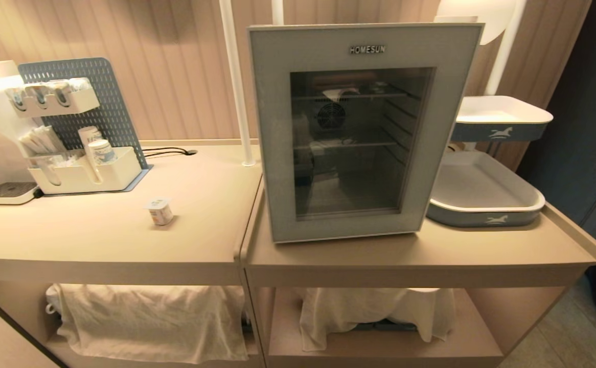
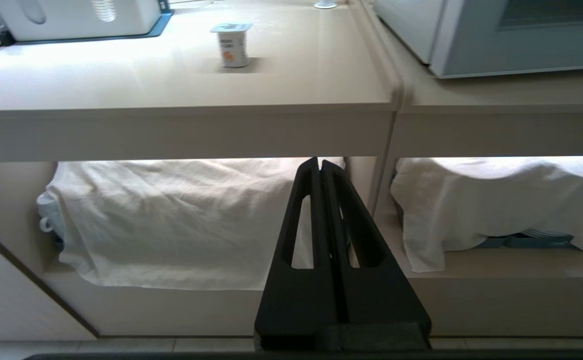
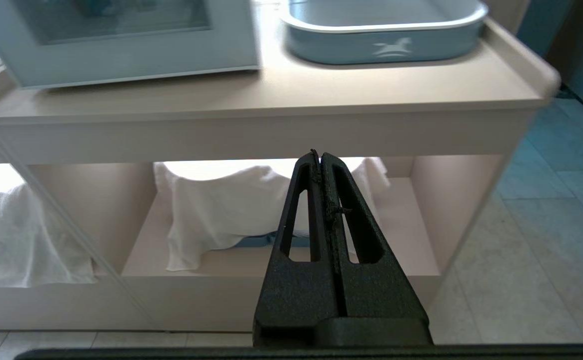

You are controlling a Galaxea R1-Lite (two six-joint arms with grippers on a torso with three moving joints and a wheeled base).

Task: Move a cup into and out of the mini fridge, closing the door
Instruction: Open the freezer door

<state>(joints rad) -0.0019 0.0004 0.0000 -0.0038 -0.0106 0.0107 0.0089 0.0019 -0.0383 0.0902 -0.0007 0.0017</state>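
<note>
1. Left gripper (image 2: 320, 162) has its fingers pressed together, empty, low at centre frame before the shelf.
2. Right gripper (image 3: 320, 156) likewise, pinched on nothing.
3. Cup (image 1: 160, 211) stands lower left on the counter, well apart from the mini fridge (image 1: 349, 133), whose door (image 1: 272, 143) is closed.

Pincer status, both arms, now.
Left pincer: closed, holding nothing, parked below the counter edge.
Right pincer: closed, holding nothing, parked below the counter edge.
</note>
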